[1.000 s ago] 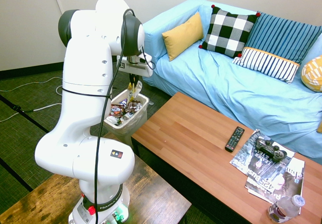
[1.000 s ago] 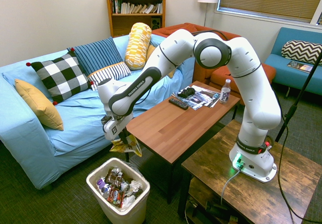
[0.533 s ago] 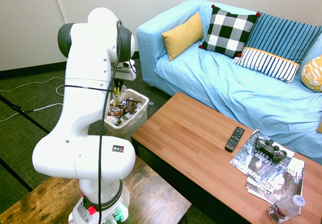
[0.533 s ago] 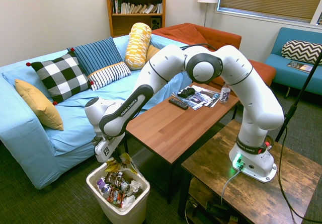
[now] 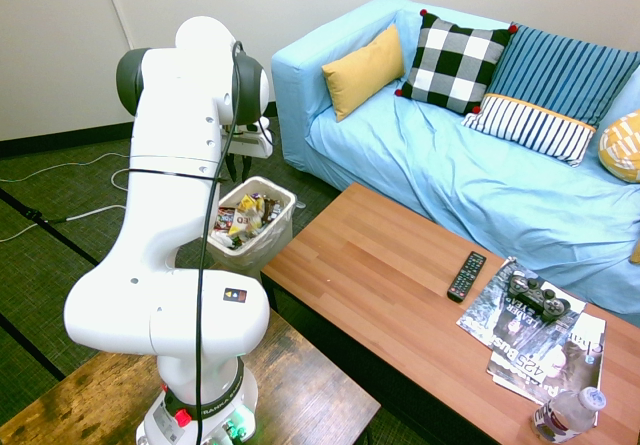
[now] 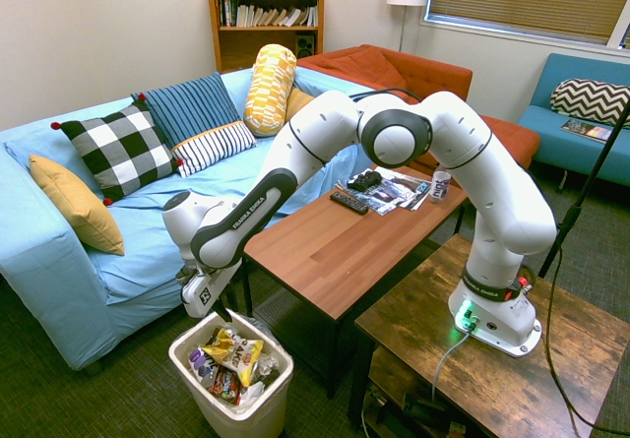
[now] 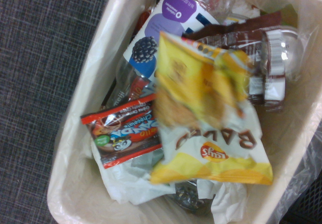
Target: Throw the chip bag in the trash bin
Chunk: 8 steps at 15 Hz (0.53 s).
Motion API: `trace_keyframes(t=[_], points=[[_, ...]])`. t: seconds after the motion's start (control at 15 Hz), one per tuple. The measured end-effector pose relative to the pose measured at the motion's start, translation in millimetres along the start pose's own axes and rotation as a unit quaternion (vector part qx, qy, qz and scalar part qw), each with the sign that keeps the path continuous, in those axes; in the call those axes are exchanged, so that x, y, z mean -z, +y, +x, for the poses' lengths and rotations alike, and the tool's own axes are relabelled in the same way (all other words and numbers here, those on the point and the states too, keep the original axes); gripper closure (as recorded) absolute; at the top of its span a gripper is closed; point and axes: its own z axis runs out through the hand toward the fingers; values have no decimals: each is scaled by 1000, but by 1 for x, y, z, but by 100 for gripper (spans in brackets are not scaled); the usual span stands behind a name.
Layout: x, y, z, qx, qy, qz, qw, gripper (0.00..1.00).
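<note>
One chip bag (image 7: 209, 118) inside trash bin (image 7: 73, 148)

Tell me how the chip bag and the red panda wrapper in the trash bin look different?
The chip bag is yellow and white, while the panda wrapper is red and dark brown. The chip bag is bigger; the panda wrapper is smaller. The chip bag says "Baked," but the panda wrapper says "Chocolate." Both are shiny, printed snack packaging inside the trash bin.
</note>
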Motion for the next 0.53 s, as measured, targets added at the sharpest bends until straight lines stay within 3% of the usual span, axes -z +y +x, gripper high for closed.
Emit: trace_keyframes(t=[0.53], points=[[1,0,0,2,0,-1,1000,0]])
